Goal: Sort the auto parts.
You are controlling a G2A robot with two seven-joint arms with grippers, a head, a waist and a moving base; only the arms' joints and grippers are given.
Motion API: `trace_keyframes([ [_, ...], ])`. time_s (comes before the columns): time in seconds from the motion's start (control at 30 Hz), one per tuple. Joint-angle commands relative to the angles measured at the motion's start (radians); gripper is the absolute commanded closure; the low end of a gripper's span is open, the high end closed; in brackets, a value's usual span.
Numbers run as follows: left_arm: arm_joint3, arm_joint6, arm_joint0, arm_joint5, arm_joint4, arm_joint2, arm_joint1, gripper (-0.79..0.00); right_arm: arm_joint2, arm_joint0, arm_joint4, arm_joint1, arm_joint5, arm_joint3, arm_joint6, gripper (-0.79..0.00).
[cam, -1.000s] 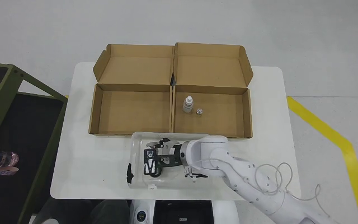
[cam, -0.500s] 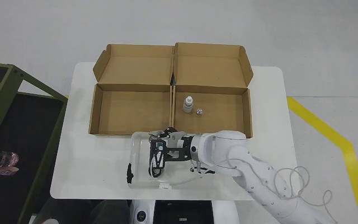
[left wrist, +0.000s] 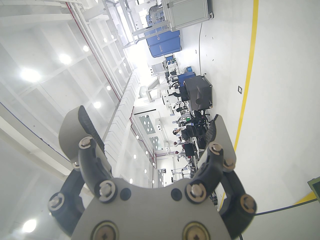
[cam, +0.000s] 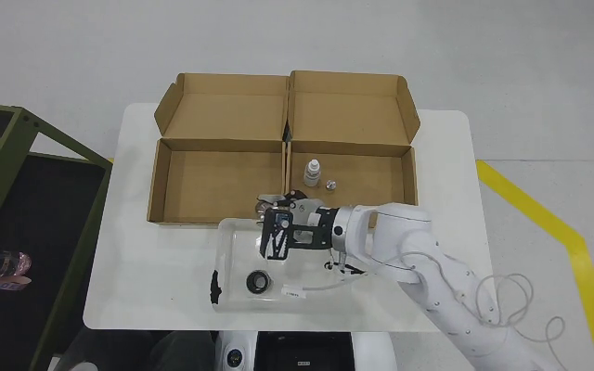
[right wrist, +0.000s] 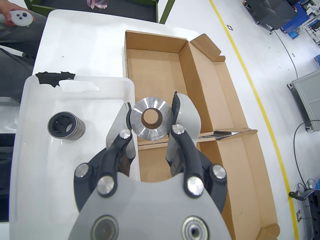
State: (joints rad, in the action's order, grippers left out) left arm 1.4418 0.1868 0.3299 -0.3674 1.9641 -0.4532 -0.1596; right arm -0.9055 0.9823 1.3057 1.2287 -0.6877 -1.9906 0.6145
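Observation:
My right gripper (right wrist: 152, 116) is shut on a silver metal bushing (right wrist: 151, 119) with a round bore, held above the tray's rim beside the cardboard boxes. From above, the right gripper (cam: 275, 218) hangs over the tray's far edge, close to the seam between the two boxes. A black-and-steel linear bearing (right wrist: 66, 126) lies in the white plastic tray (right wrist: 82, 82), and the top view shows the bearing (cam: 257, 280) near the tray's (cam: 225, 243) front. My left gripper (left wrist: 150, 131) is open and holds nothing, pointing up into the room.
Two open cardboard boxes stand side by side behind the tray. The left box (cam: 218, 185) is bare; the right box (cam: 376, 195) holds a small white part (cam: 315, 172) and a small metal part (cam: 331, 184). Black tape (right wrist: 53, 77) marks the tray's rim.
My right gripper has lifted out of the tray with the bushing and moved right and back toward the boxes. The black bearing it covered now lies exposed in the tray.

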Motion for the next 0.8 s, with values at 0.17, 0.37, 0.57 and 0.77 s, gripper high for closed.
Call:
trace_keyframes([
  [0.17, 0.000, 0.000, 0.000, 0.000, 0.000, 0.000, 0.000, -0.785, 0.002, -0.034, -0.012, 0.006, 0.019, 0.032, -0.009, 0.000],
  [0.37, 0.000, 0.000, 0.000, 0.000, 0.000, 0.000, 0.000, -0.785, 0.030, -0.083, -0.017, 0.018, 0.040, 0.079, -0.013, 0.000],
  [0.57, 0.000, 0.000, 0.000, 0.000, 0.000, 0.000, 0.000, -0.785, 0.091, -0.151, -0.023, 0.040, 0.065, 0.157, -0.012, 0.000],
  [0.77, 0.000, 0.000, 0.000, 0.000, 0.000, 0.000, 0.000, -0.785, 0.145, -0.226, -0.046, 0.069, 0.102, 0.263, -0.021, 0.000],
])
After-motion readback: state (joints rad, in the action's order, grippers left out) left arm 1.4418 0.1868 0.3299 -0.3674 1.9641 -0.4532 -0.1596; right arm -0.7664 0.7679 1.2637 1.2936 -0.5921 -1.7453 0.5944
